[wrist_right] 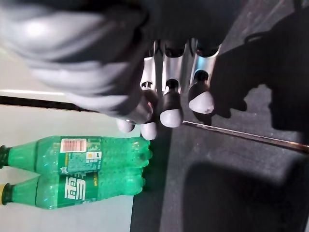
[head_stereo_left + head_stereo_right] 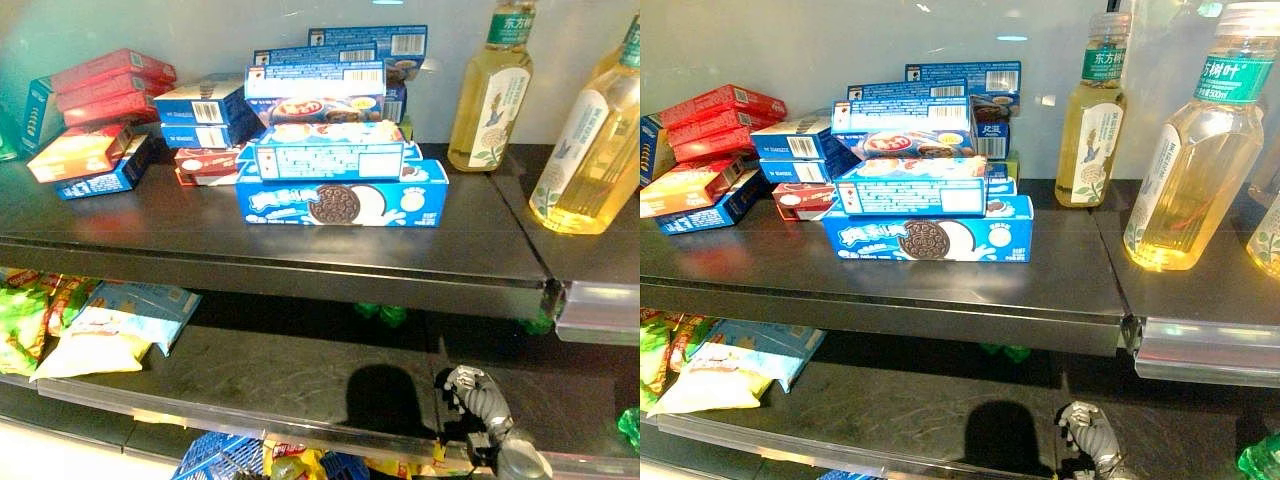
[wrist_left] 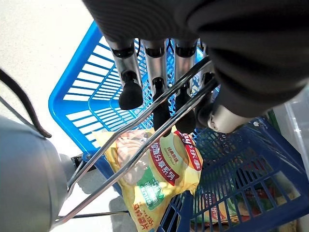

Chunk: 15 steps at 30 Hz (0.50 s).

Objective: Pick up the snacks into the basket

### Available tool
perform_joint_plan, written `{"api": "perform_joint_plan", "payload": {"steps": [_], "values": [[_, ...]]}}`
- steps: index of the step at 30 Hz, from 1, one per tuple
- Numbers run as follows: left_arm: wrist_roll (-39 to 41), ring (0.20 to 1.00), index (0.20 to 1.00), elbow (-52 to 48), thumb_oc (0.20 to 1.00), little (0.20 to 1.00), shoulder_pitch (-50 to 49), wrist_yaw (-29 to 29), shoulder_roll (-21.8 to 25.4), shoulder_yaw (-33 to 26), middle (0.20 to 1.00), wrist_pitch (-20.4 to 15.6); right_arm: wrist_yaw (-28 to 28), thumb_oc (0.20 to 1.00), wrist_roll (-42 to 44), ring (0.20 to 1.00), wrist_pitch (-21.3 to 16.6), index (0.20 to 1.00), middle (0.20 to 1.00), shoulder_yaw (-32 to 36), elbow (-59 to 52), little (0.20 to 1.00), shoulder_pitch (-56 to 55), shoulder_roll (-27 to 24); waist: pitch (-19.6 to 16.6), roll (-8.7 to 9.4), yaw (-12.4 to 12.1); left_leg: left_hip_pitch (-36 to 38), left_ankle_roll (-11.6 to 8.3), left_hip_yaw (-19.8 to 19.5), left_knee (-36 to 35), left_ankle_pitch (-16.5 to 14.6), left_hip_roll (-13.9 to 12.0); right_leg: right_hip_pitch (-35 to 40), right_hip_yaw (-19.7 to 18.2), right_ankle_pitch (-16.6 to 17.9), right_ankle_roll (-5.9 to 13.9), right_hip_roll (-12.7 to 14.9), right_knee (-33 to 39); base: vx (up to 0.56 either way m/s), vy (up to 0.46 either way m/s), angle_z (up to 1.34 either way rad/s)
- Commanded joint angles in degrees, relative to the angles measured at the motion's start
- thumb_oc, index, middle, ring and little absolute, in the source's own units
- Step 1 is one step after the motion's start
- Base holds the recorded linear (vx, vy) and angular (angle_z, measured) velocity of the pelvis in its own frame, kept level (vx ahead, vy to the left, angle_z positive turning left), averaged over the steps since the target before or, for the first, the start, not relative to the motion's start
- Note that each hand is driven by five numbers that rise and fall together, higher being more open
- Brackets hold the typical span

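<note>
Snack bags [image 2: 95, 325] lie at the left end of the lower shelf [image 2: 290, 385], cookie boxes [image 2: 340, 180] stacked on the upper shelf [image 2: 300, 250]; one yellow bag [image 3: 159, 179] already sits in the blue basket [image 3: 82, 92]. Left hand [image 3: 159, 92] has its fingers curled round the basket's wire handles [image 3: 145, 140], hanging it below the shelves. Right hand [image 1: 164, 101] hovers over the right part of the lower shelf, fingers curled in, holding nothing. Likely step: reach for the next snack. To do it well, uncurl the fingers first, sweep left along the lower shelf to the bags, pinch one by its body rather than a loose edge, then lift clear of the shelf lip before dropping to the basket. In the way: the upper shelf's front edge overhangs, little headroom. Nearby: tea bottles [image 2: 492, 90] on the upper right, green soda bottles [image 1: 77, 171] just beside the right hand; easy to knock.
</note>
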<state>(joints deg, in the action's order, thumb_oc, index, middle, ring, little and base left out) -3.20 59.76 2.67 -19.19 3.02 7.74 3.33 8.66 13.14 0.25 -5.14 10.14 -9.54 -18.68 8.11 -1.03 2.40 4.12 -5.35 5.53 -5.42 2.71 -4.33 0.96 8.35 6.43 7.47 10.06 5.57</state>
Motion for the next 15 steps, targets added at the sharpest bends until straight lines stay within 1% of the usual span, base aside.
{"api": "perform_joint_plan", "payload": {"steps": [1,4,5,6,7,8,9,10,11,12,13,14,15], "values": [[-3.87,0.2,0.2,4.27,0.2,0.2,0.86,-1.87,5.18,1.73,0.2,1.83,2.05,1.0,-0.51,1.0,-2.95,1.0,1.0,2.31,-4.57,1.0,3.22,1.02,1.05,1.14,-0.53,0.56,1.21,-2.05,0.42,-3.82,1.05,-0.23,0.48,-2.92,3.39,2.7,-2.48,-0.03,0.091,0.04],[-3.99,0.2,0.2,4.29,0.2,0.2,1.16,-2.29,5.56,1.79,0.2,2.17,3.29,1.0,-1.07,1.0,-2.77,1.0,1.0,2.48,-4.97,1.0,3.82,1.49,1.56,2.15,-0.89,0.12,2.13,-1.75,0.51,-4.16,2.21,-1.12,0.19,-1.96,4.26,3.64,-2.75,-0.04,0.127,0.01],[-4.22,0.2,0.2,4.32,0.2,0.2,1.22,-2.48,5.66,1.84,0.2,2.33,3.49,1.0,-0.98,1.0,-2.82,1.0,1.0,2.62,-5.25,1.0,3.69,1.77,1.93,2.56,-0.89,-0.03,2.55,-1.6,0.73,-4.37,2.8,-1.57,-0.08,-1.1,4.75,4.16,-2.95,-0.07,0.188,0.0],[-4.61,0.2,0.2,4.44,0.2,0.2,1.39,-2.69,5.8,1.89,0.2,2.42,3.82,1.0,-0.89,1.0,-2.88,1.0,1.0,2.81,-5.4,1.0,3.77,2.26,2.31,3.03,-0.86,-0.32,2.92,-1.23,0.72,-4.46,3.45,-2.47,-0.52,0.37,5.54,4.75,-2.91,-0.14,0.226,0.0],[-4.76,0.2,0.2,4.41,0.2,0.2,1.48,-3.19,6.21,1.58,0.2,2.63,4.37,1.0,-0.86,1.0,-2.9,1.0,1.0,2.7,-5.51,1.0,4.43,2.84,2.82,3.51,-0.82,-1.1,3.29,-0.55,0.42,-4.47,4.25,-4.46,-1.38,4.23,6.72,5.79,-2.85,-0.12,0.16,-0.06],[-4.76,0.2,0.2,4.42,0.2,0.2,1.51,-3.19,6.23,1.56,0.2,2.63,4.38,1.0,-0.86,1.0,-2.89,1.0,1.0,2.7,-5.51,1.0,4.45,2.87,2.73,3.56,-0.92,-1.21,3.32,-0.43,0.42,-4.45,4.28,-4.63,-1.51,4.34,6.73,5.8,-2.79,-0.15,0.159,-0.18],[-4.29,0.2,0.2,4.37,0.2,0.2,1.45,-3.72,6.5,1.08,0.2,2.61,4.79,1.0,-0.82,1.0,-3.02,1.0,1.0,2.58,-5.8,1.0,4.95,3.32,3.17,3.68,-1.09,-1.96,3.4,0.51,0.42,-4.22,4.31,-6.46,-1.16,6.2,7.19,6.05,-2.96,-0.14,0.118,-0.19],[-4.12,0.2,0.2,4.33,0.2,0.2,1.5,-3.94,6.77,0.93,0.2,2.61,5.06,1.0,-0.73,1.0,-3.11,1.0,1.0,2.13,-6.14,1.0,5.65,3.43,3.62,3.48,-1.42,-2.9,3.64,1.05,0.42,-3.78,4.27,-7.55,-0.07,5.76,7.05,5.68,-3.52,-0.22,0.219,-0.33],[-4.55,0.2,0.2,4.2,0.2,0.2,1.5,-4.24,7.15,1.05,0.2,2.87,5.11,1.0,0.09,1.0,-3.53,1.0,1.0,1.83,-6.66,1.0,5.55,3.8,3.61,3.28,-1.44,-4.05,4.06,1.2,0.42,-2.92,4.78,-7.67,-0.52,3.09,6.32,4.29,-7.2,-0.21,0.252,-0.32],[-4.87,0.2,0.2,4.3,0.2,0.2,1.45,-4.23,7.33,1.25,0.2,2.88,4.9,1.0,0.62,1.0,-4.11,1.0,1.0,1.57,-6.59,1.0,5.2,3.71,3.61,2.76,-1.3,-4.85,4.54,1.36,0.42,-2.31,5.02,-7.68,-1.74,-0.37,4.67,1.92,-10.61,-0.17,0.285,-0.32],[-4.84,0.2,0.2,4.59,0.2,0.2,1.36,-4.01,7.28,1.0,0.2,3.13,4.83,1.0,0.63,1.0,-4.2,1.0,1.0,1.32,-6.62,1.0,4.95,3.54,3.46,2.3,-1.3,-5.2,4.9,1.35,0.42,-1.75,5.21,-7.25,-2.12,-3.53,3.5,-1.1,-13.55,-0.12,0.229,-0.17],[-4.67,0.2,0.2,5.2,0.2,0.2,1.18,-4.07,7.29,0.64,0.2,3.36,4.86,1.0,0.5,1.0,-4.31,1.0,1.0,0.93,-6.51,1.0,4.89,3.44,2.97,1.93,-1.53,-5.73,4.99,1.57,0.42,-1.54,5.09,-7.26,-1.31,-5.14,2.83,-2.4,-15.05,-0.11,0.178,-0.11],[-4.51,0.2,0.2,5.52,0.2,0.2,0.86,-4.14,7.37,0.26,0.2,3.41,4.63,1.0,0.42,1.0,-4.3,1.0,1.0,0.77,-6.63,1.0,4.66,3.38,2.9,1.47,-1.94,-5.8,5.04,1.79,0.42,-1.27,4.7,-7.61,-0.2,-6.92,2.24,-3.44,-18.03,-0.14,0.147,-0.05]]}}
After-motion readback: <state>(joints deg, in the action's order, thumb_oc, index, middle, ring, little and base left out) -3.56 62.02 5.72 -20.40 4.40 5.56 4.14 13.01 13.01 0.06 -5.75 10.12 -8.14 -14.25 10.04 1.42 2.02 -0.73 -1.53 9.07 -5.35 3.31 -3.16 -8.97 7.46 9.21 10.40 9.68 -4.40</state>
